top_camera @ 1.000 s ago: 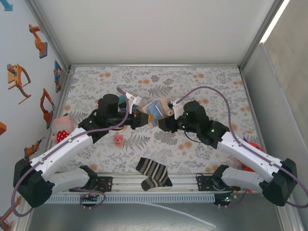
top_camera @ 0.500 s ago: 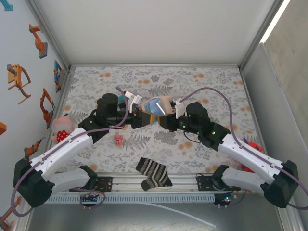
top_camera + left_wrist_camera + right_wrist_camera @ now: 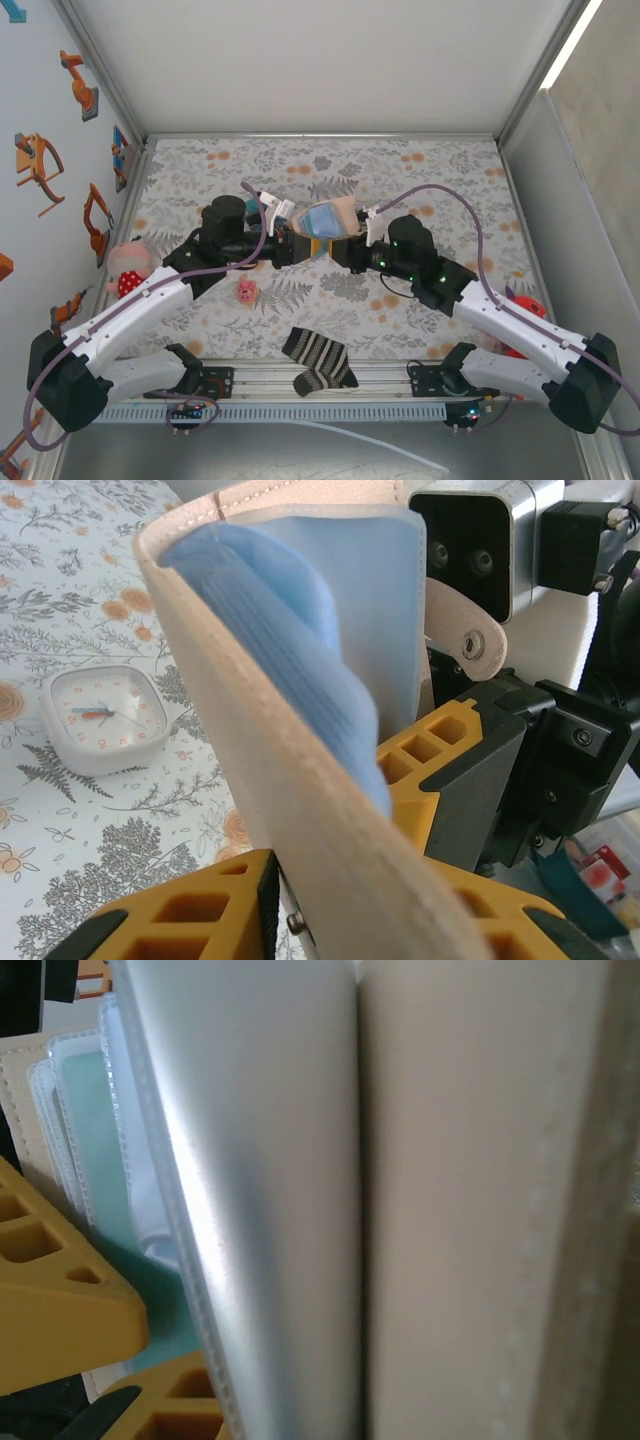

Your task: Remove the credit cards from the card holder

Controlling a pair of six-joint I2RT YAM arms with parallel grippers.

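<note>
Holder (image 3: 330, 218) is up in mid-air over desk (image 3: 400, 170), L pincer (image 3: 340, 920) & R pincer (image 3: 347, 247) each clenched on a flap, cards (image 3: 85, 1150) not yet out; soft flaps may bend, slip & drop.

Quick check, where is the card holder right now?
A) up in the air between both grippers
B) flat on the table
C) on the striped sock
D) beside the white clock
A: the card holder is raised off the table, with the left gripper and right gripper at either end.
</note>
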